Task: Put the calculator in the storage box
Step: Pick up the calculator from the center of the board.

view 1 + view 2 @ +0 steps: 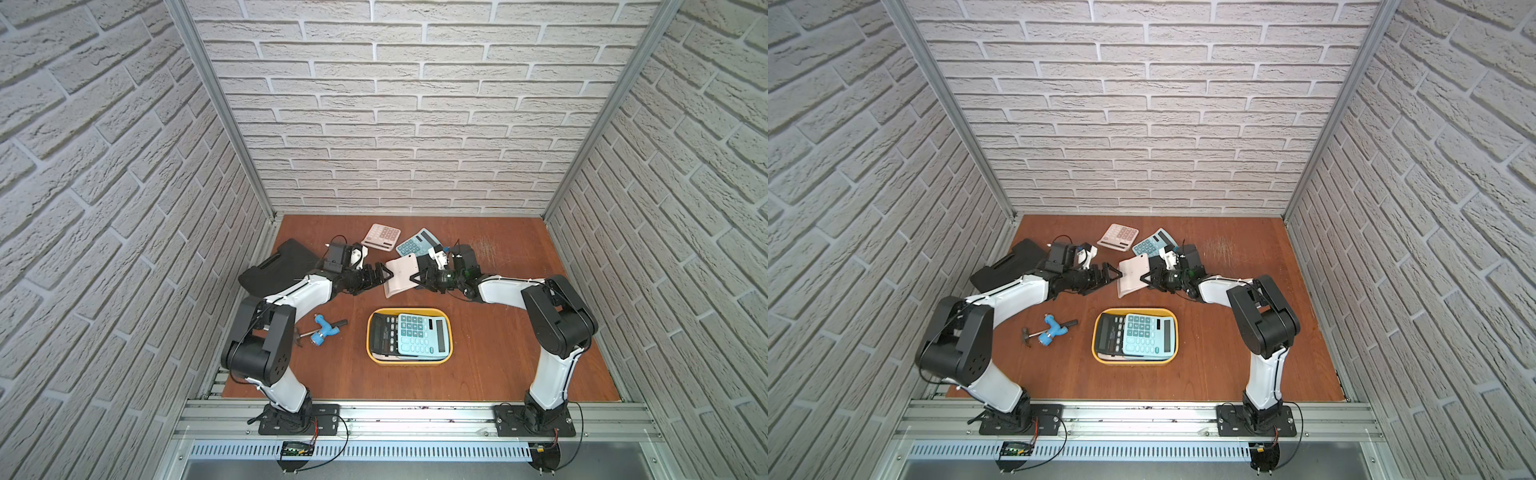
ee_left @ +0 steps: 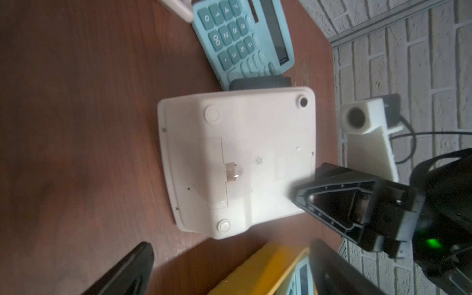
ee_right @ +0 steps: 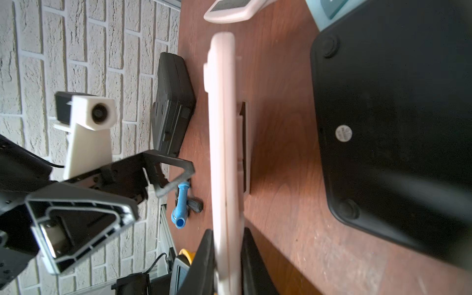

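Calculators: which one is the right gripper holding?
The pale one showing its keyless back, clamped at its edge in the right gripper. The rest lie loose on the table or in the yellow storage box.

The storage box (image 1: 369,338) lies before the calculator (image 1: 401,272), case (image 1: 282,266) to its left.

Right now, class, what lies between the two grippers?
The pale calculator, underside showing, spans that gap in both top views; the right gripper is shut on one edge, the left gripper open near the opposite edge.
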{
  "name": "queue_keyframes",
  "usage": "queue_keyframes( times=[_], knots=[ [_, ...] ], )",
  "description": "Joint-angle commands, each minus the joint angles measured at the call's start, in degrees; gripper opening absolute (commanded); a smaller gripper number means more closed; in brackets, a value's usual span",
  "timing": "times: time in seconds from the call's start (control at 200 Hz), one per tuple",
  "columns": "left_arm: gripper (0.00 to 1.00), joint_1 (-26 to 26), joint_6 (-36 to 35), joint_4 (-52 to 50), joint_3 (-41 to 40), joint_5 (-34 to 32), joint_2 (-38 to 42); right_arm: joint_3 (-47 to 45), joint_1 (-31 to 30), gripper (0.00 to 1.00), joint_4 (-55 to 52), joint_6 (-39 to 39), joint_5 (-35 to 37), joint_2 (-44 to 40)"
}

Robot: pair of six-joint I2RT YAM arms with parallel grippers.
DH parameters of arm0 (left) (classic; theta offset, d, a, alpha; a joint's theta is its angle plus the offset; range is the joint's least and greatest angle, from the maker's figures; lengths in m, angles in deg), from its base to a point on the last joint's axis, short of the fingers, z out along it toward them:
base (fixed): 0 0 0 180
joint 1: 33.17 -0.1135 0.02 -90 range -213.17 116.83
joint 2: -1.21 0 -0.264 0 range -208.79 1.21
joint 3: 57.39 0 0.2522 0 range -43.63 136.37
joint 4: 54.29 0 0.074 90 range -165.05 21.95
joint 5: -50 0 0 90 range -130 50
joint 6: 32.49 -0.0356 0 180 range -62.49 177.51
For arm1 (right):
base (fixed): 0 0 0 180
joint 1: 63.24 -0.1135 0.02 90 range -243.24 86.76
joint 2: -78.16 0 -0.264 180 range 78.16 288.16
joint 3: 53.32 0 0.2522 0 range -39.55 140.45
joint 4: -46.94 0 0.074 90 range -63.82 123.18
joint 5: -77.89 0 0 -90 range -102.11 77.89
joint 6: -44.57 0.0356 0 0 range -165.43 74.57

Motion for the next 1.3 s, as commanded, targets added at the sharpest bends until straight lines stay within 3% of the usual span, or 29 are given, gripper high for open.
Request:
queue_keyframes(
  times=[0.0,0.175,0.44,0.69,0.9,1.295],
  knots=[
    [0.98,-1.33,-0.73,-3.35,-1.05,-1.42,5.74,-0.34,-0.44,0.03,-4.37,-8.55,2.02,-6.18],
    [0.98,-3.39,-0.79,-9.55,-0.40,-2.36,13.58,2.10,-0.76,0.03,-14.11,-19.88,6.19,-12.95],
    [0.98,-5.77,-1.17,-16.78,3.40,-1.02,17.20,3.99,-4.83,0.03,-22.81,-36.66,22.39,-23.78],
    [0.98,-6.97,0.19,-17.28,5.36,2.61,16.45,-0.91,-11.70,0.03,-17.22,-53.72,34.89,-30.96],
    [0.98,-7.91,-0.75,-19.05,8.28,4.44,15.31,-6.84,-15.55,0.03,-9.54,-69.38,38.21,-34.51],
    [0.98,-8.08,-9.20,-28.47,17.52,9.26,8.15,-9.45,-21.76,0.03,-6.49,-97.79,45.72,-32.68]
  ],
)
